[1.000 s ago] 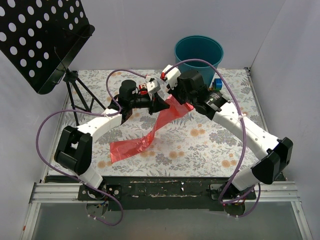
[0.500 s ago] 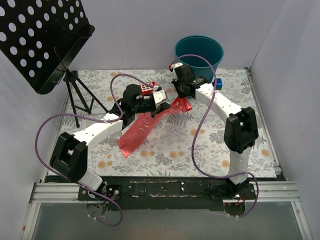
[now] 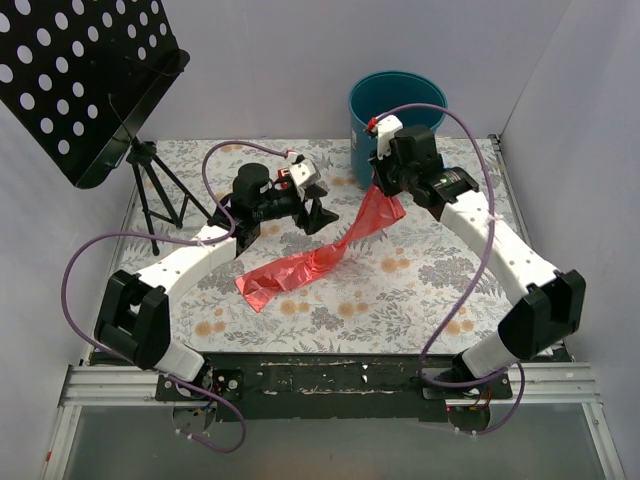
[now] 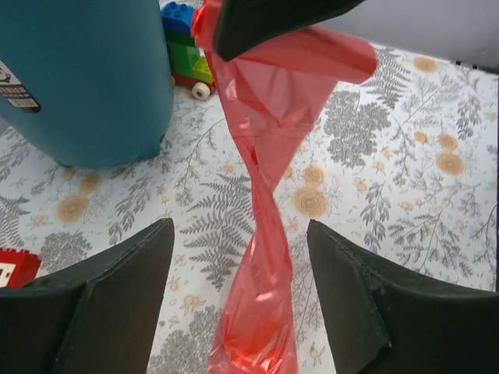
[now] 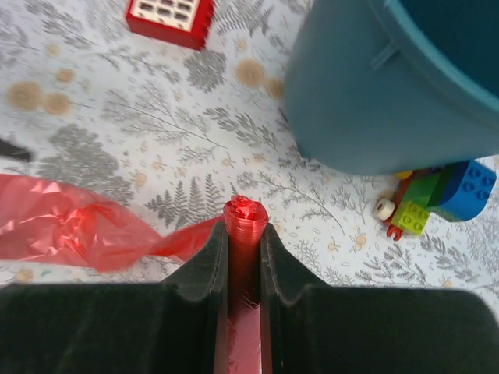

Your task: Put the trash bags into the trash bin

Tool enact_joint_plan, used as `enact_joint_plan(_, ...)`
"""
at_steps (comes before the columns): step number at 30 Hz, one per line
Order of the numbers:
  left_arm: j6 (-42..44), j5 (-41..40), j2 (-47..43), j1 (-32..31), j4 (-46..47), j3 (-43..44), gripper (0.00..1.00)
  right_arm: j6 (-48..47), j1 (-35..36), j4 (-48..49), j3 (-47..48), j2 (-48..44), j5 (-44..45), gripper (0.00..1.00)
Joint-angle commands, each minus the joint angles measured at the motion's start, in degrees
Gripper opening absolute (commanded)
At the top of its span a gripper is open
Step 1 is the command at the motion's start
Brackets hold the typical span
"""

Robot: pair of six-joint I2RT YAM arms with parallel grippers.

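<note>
The trash bags are a red-pink roll (image 5: 245,222) with one length of film (image 3: 320,262) unrolled from it and trailing down onto the table. My right gripper (image 5: 245,234) is shut on the roll and hangs just in front of the teal trash bin (image 3: 396,105), left of its wall (image 5: 374,101). My left gripper (image 4: 239,227) is open, with the twisted film (image 4: 261,265) running loose beyond its fingers (image 4: 125,288) and touching neither. In the top view it (image 3: 318,216) sits left of the film, well above the table.
A small red block with a white grid (image 5: 170,15) lies left of the bin. Coloured toy bricks with wheels (image 5: 437,195) sit at the bin's base. A black perforated music stand (image 3: 90,80) with its tripod (image 3: 160,195) stands at the back left. White walls enclose the table.
My left gripper has opened and let go of the film. The right arm has carried the roll right and back toward the bin, and the film now drapes longer across the table.
</note>
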Motion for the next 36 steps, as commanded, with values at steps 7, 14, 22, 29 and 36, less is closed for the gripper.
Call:
enact_joint_plan(7,-14.78,-0.41,11.03,-4.43,25.13,1.93,0.98,-1.12,0.21,-1.84,-0.05,-6.31,-8.47,0.01)
enact_joint_plan(14,-20.23,6.24,21.06,-4.52,28.14,10.98,0.98,-0.86,0.21,-3.52,3.12,-5.43,-11.03,0.01)
enact_joint_plan(22,-24.37,16.27,23.88,-4.61,29.28,11.6,0.75,-0.24,0.21,-3.52,3.74,-4.81,-10.77,0.01)
enact_joint_plan(29,-24.8,21.64,24.14,-4.61,28.48,10.38,0.51,-0.33,0.12,-3.43,4.0,-4.55,-10.06,0.01)
enact_joint_plan(36,-28.14,20.06,23.62,-3.9,31.47,8.35,0.07,0.02,0.12,-3.78,3.39,-4.46,-10.15,0.01)
